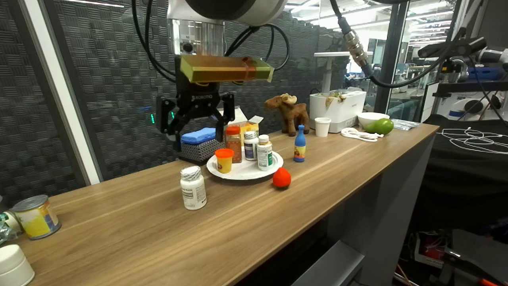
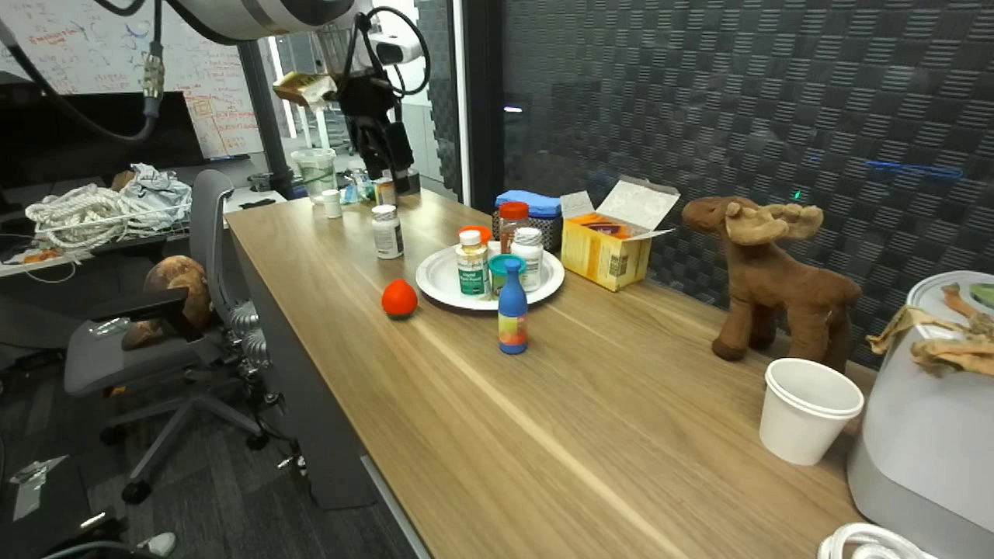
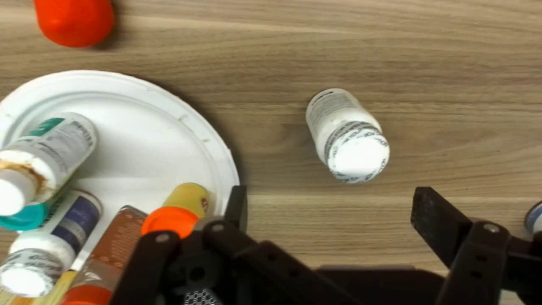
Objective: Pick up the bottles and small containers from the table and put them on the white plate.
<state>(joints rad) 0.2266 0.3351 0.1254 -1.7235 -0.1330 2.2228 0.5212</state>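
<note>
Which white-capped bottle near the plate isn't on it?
The white bottle standing on the table; the green-labelled bottle and navy-labelled bottle stand on the white plate.

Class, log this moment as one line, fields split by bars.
hand: open, empty | white plate: holds several containers | white bottle: upright on table, off the plate | task: unfinished

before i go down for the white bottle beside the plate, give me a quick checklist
1. Tool open, nothing held: ok
2. White bottle upright on the table: ok
3. White bottle apart from the plate: ok
4. Tool lowered around the white bottle: not ok, it hangs above
5. Room left on the plate: ok, likely, a bare part shows
6. White bottle full or empty: cannot tell
</note>
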